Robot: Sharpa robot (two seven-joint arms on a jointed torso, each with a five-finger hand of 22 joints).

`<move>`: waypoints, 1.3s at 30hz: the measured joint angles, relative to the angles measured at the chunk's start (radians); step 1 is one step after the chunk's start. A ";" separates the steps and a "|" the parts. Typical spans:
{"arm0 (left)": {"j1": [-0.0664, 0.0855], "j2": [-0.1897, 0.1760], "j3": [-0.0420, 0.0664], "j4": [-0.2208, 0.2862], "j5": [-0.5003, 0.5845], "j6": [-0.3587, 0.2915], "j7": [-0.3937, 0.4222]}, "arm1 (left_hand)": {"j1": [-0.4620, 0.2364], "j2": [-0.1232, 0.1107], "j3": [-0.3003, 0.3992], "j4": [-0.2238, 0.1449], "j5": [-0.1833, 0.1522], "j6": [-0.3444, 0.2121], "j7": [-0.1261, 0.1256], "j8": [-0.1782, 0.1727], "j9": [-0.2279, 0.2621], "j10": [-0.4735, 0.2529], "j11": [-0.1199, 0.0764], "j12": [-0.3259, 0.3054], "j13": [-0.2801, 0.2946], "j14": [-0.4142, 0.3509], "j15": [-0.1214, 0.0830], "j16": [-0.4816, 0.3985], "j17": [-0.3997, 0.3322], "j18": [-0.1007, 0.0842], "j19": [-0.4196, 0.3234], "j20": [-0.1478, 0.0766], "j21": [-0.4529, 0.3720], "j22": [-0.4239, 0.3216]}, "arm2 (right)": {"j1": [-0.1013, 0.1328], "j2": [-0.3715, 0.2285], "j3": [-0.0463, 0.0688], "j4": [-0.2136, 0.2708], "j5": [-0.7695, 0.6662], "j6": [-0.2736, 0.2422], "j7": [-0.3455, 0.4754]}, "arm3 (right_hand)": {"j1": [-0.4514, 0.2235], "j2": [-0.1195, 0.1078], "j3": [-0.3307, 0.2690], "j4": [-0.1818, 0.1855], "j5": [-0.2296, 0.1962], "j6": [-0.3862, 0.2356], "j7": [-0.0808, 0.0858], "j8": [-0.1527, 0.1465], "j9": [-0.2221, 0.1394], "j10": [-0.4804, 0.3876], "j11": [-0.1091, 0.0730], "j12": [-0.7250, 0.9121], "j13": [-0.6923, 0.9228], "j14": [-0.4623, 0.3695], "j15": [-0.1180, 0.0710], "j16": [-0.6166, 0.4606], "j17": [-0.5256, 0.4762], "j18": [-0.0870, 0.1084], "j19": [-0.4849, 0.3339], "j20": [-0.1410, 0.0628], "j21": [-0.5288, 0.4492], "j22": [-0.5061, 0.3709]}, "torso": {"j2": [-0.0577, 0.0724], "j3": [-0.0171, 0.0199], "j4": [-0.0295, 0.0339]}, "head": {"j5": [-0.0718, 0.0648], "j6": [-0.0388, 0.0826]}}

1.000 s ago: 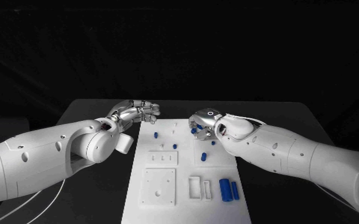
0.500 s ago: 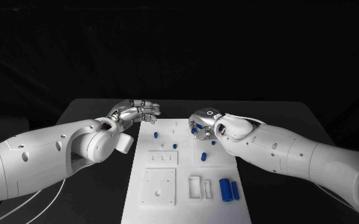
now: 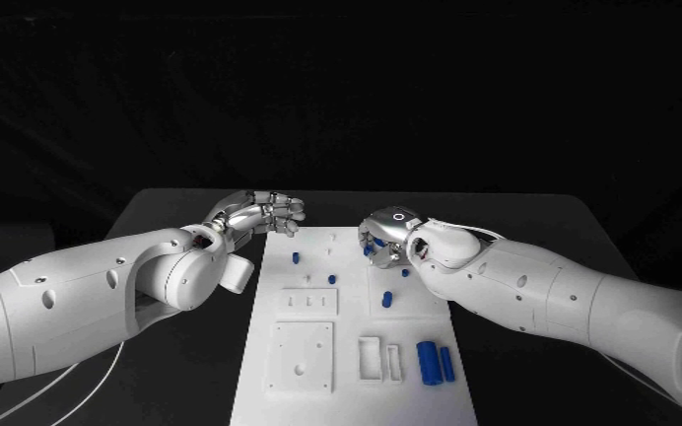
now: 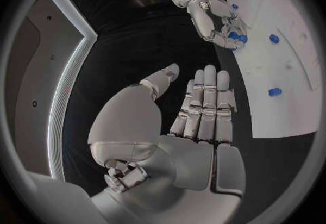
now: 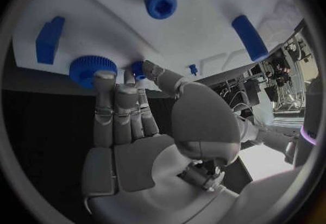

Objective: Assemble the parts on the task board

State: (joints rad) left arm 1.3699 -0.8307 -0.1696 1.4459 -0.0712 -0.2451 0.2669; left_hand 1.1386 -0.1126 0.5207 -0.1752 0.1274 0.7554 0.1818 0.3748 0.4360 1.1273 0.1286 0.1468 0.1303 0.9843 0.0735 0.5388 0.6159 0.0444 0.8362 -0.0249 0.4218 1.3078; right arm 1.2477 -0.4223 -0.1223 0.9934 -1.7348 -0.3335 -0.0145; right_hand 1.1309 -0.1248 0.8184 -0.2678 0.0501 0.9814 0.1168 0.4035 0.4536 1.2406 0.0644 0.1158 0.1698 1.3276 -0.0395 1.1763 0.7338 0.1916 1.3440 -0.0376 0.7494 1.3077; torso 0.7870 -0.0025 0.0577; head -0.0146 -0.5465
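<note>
head: high, looking down at task board (image 3: 356, 347) | wrists: close behind each robot hand | shared: board

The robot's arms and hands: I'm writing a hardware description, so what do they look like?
Both arms are smooth, rounded white shells with small dark holes. The left hand and right hand are silver metal with segmented fingers. Thin white cables trail below the left arm.

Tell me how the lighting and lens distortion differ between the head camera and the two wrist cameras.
Head view: dark backdrop, evenly lit task board, straight edges, both arms bright. Left wrist view: fisheye circle, the board's edge bows, the left hand large and sharp. Right wrist view: same bending, the right hand fills the middle, blue parts slightly soft.
</note>
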 measured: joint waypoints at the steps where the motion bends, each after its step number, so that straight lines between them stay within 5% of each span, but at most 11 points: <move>1: 0.000 0.000 0.000 0.000 0.000 0.000 0.000 | 0.000 0.000 0.000 0.000 0.000 0.000 0.000 0.000 0.001 0.000 0.000 0.000 0.000 0.000 0.000 0.000 0.000 0.000 0.000 0.000 0.000 0.000 | 0.000 -0.001 0.000 0.002 0.000 -0.001 -0.001 | 0.000 0.000 0.000 0.000 0.000 0.000 0.000 0.000 0.000 0.000 0.000 0.000 0.000 0.000 0.000 0.000 0.000 0.000 0.000 0.000 0.000 0.000 | 0.000 0.0000 -0.0001 | 0.000 0.001; 13: 0.002 -0.002 0.000 -0.008 -0.001 -0.001 0.000 | 0.000 0.000 0.002 -0.002 0.000 0.000 0.000 0.000 0.001 0.000 0.000 0.000 0.001 0.000 0.000 0.000 0.000 0.000 0.000 0.000 0.000 0.000 | 0.013 -0.008 -0.003 0.047 -0.014 -0.023 -0.029 | 0.000 0.000 0.006 -0.002 -0.001 0.004 0.003 0.005 0.004 0.004 -0.004 0.000 0.006 0.004 -0.004 0.004 -0.001 0.000 0.004 -0.001 0.006 0.000 | 0.001 0.0003 -0.0026 | 0.005 0.015; 21: 0.005 0.000 0.000 -0.010 -0.001 -0.001 0.000 | 0.000 0.000 0.002 -0.002 0.000 0.000 0.000 0.000 0.001 0.000 0.000 0.000 0.001 0.000 0.000 0.000 0.000 -0.001 0.000 0.000 0.004 0.000 | 0.027 0.031 -0.002 0.027 -0.035 -0.050 -0.047 | 0.000 0.000 0.011 0.003 -0.004 0.008 -0.001 0.004 0.005 0.004 -0.004 -0.001 0.011 0.004 -0.004 0.004 -0.002 0.000 0.005 -0.002 0.009 0.000 | 0.002 0.0003 -0.0026 | 0.003 0.021; 39: 0.006 0.008 0.000 0.002 -0.015 -0.012 0.002 | 0.005 -0.004 0.008 -0.022 0.000 0.004 0.004 -0.006 0.005 0.000 0.000 -0.005 0.002 -0.004 0.004 0.000 0.001 -0.002 -0.007 0.000 0.004 0.000 | 0.031 0.096 -0.002 0.009 -0.107 -0.112 -0.140 | 0.004 -0.005 0.025 0.012 -0.004 0.008 -0.001 0.003 0.006 0.004 -0.004 -0.005 0.016 0.007 -0.007 0.008 -0.005 0.000 0.005 -0.002 0.017 0.000 | 0.007 -0.0084 0.0067 | 0.022 0.027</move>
State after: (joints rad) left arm 1.3755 -0.8226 -0.1696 1.4482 -0.0857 -0.2568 0.2688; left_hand 1.1432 -0.1170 0.5286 -0.1969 0.1275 0.7590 0.1854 0.3688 0.4406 1.1273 0.1286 0.1422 0.1325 0.9808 0.0771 0.5388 0.6166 0.0421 0.8289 -0.0252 0.4258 1.3074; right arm 1.2788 -0.3264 -0.1243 1.0022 -1.8413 -0.4459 -0.1545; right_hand 1.1349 -0.1293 0.8437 -0.2561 0.0465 0.9889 0.1160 0.4061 0.4592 1.2445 0.0607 0.1108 0.1855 1.3346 -0.0466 1.1844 0.7283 0.1917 1.3490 -0.0395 0.7665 1.3073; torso 0.7942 -0.0109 0.0644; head 0.0073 -0.5194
